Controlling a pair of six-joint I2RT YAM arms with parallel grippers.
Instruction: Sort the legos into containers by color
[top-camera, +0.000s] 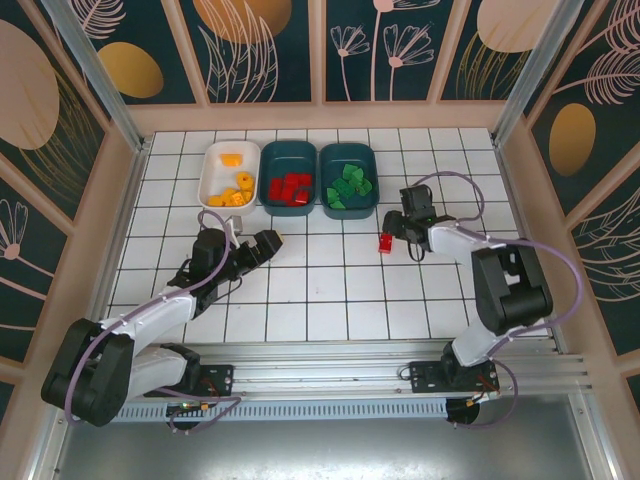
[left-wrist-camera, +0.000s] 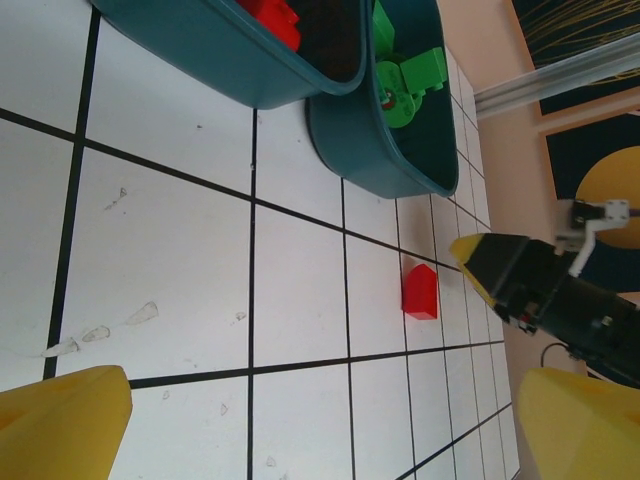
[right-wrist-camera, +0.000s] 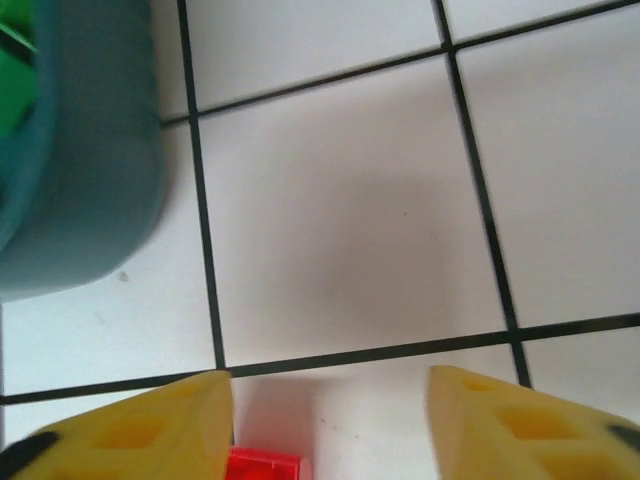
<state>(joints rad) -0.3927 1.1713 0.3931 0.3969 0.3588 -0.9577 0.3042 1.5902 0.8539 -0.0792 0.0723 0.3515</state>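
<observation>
R hand (right-wrist-camera: 328, 375) apart by glossy blocky red brick (right-wrist-camera: 265, 465); L hand (left-wrist-camera: 325, 385) wide apart.

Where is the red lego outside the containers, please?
In the top view the red lego lies on the tiles right of centre, beside the right gripper, in front of the green-filled teal tray.

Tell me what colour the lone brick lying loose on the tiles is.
Red. The loose brick shows best in the left wrist view.

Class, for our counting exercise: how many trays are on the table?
3, in a row at the far side: white tray left, middle teal tray, right teal tray.
</observation>
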